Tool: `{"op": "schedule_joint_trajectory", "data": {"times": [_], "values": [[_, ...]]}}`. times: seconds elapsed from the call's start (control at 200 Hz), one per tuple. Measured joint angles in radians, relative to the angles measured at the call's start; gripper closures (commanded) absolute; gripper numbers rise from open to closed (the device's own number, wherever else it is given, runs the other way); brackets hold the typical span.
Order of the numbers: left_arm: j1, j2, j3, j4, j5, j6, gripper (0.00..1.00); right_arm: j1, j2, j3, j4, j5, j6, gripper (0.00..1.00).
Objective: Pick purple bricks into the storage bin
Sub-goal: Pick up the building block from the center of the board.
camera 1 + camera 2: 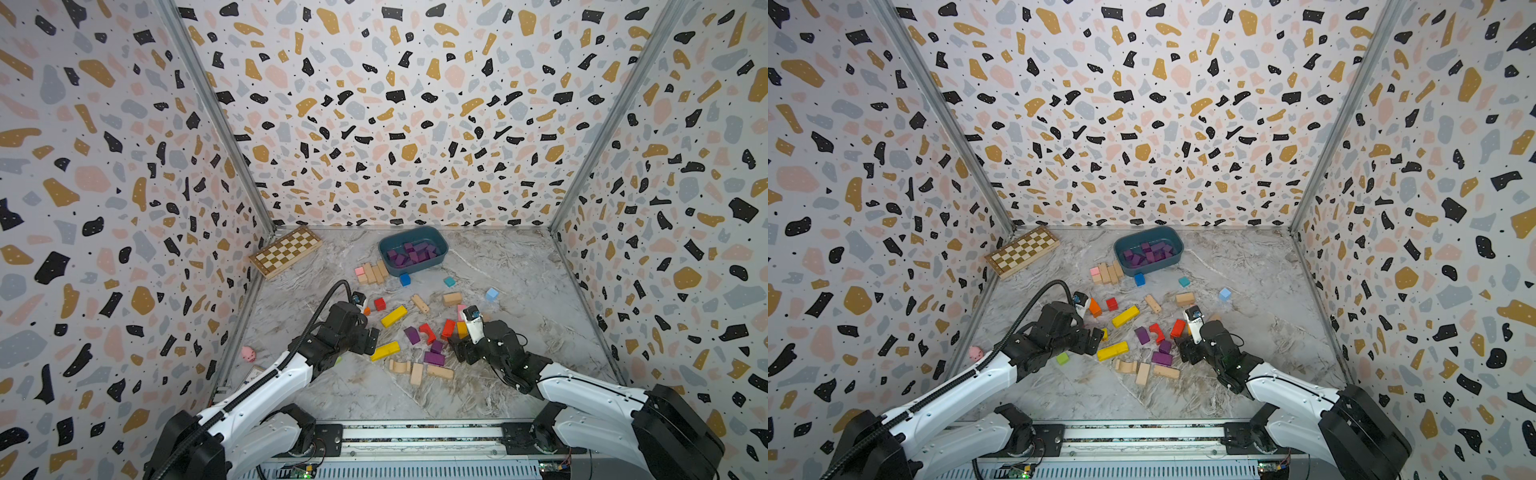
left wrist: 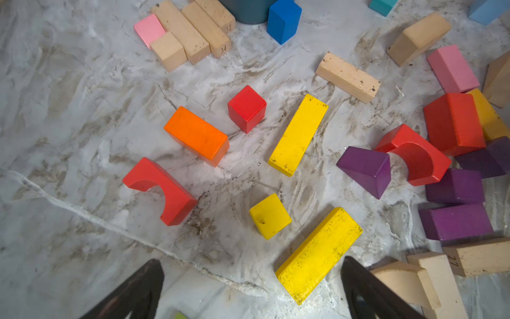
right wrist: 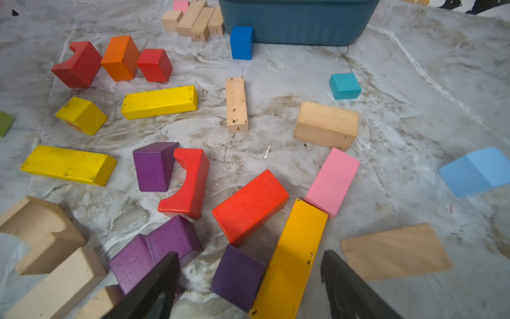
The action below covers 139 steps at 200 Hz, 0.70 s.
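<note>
The teal storage bin (image 1: 441, 250) stands at the back of the table with several purple bricks (image 1: 411, 254) inside; its wall shows in the right wrist view (image 3: 298, 24). Loose purple bricks lie mid-table: a wedge (image 1: 412, 335) and three more (image 1: 436, 346) (image 1: 434, 358). My right gripper (image 3: 249, 255) hangs low and open, its fingers straddling a purple cube (image 3: 237, 276) and an orange-yellow bar (image 3: 292, 254), touching neither. One finger overlaps two other purple bricks (image 3: 171, 240). My left gripper (image 2: 251, 261) is open over bare table beside a yellow bar (image 2: 317, 254).
A wooden chessboard (image 1: 286, 250) leans at the back left. A blue cube (image 1: 404, 279) sits against the bin's front. Red (image 3: 249, 205), pink (image 3: 332, 181), yellow and plain wooden blocks crowd the purple ones. A pink toy (image 1: 248, 353) lies by the left wall.
</note>
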State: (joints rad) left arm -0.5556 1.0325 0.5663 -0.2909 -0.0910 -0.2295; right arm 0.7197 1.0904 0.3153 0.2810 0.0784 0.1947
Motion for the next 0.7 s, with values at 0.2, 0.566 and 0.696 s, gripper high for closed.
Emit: {"op": "schedule_joint_trajectory", "data": {"times": [0.2, 0.566, 0.696], "values": [[0.0, 0.061, -0.064, 0.074, 0.013, -0.035, 0.01, 0.003, 0.069, 0.028, -0.035, -0.004, 0.008, 0.25], [0.0, -0.033, -0.124, 0.163, 0.094, -0.025, 0.01, 0.008, 0.18, 0.093, -0.051, -0.005, 0.026, 0.39], [0.0, -0.045, -0.134, 0.173, 0.113, -0.021, 0.01, 0.016, 0.212, 0.108, -0.064, -0.005, 0.033, 0.4]]}}
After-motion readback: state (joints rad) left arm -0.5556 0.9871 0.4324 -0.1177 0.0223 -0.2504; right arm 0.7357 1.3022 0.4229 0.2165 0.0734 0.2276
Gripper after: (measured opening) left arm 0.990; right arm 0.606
